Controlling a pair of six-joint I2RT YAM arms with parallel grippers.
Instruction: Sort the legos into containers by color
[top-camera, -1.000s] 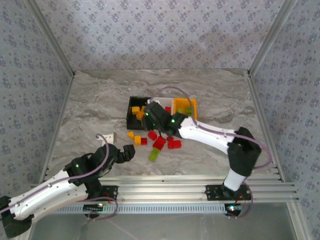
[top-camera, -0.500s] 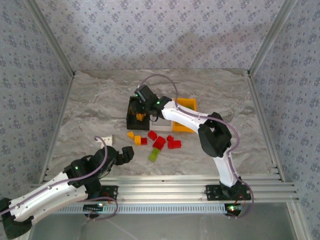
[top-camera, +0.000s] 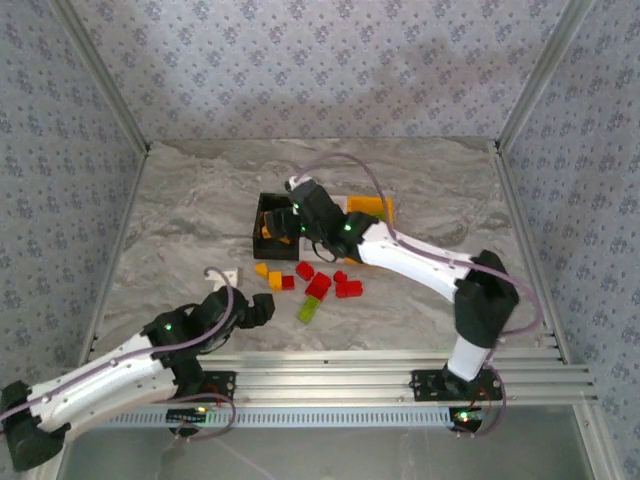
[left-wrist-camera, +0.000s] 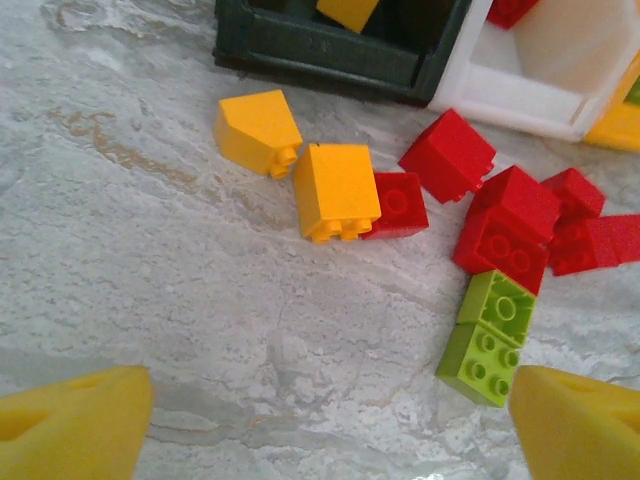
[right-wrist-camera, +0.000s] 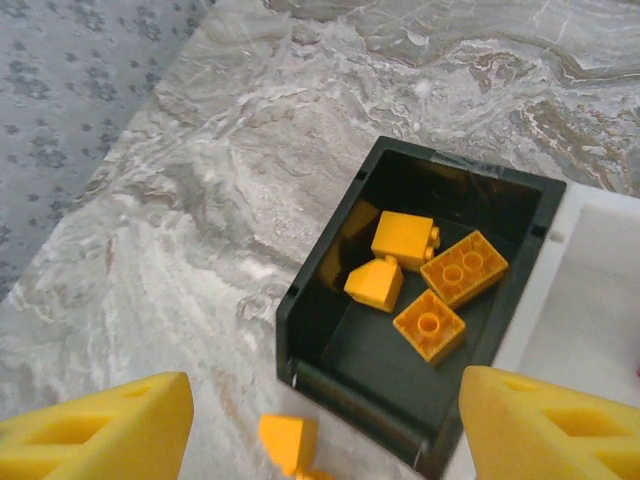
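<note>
The black bin (top-camera: 266, 238) holds several orange-yellow legos (right-wrist-camera: 403, 240). My right gripper (top-camera: 285, 222) hovers over it, open and empty (right-wrist-camera: 322, 430). The white bin (right-wrist-camera: 590, 300) adjoins the black one, and the orange-yellow bin (top-camera: 372, 208) lies beyond, partly hidden by the right arm. Loose on the table are two orange-yellow legos (left-wrist-camera: 337, 190), several red ones (left-wrist-camera: 507, 225) and two joined lime green ones (left-wrist-camera: 490, 335). My left gripper (top-camera: 262, 310) stands open near the front of this pile (left-wrist-camera: 325, 430), with bare table between its fingers.
A small white piece (top-camera: 227, 273) lies on the marble table left of the pile. Metal frame posts and patterned walls enclose the table (top-camera: 180, 200). An aluminium rail (top-camera: 400, 360) runs along the near edge.
My right gripper left the black bin's right edge, reached far over the bin, and now sits back above it. The left gripper edged slightly toward the pile.
</note>
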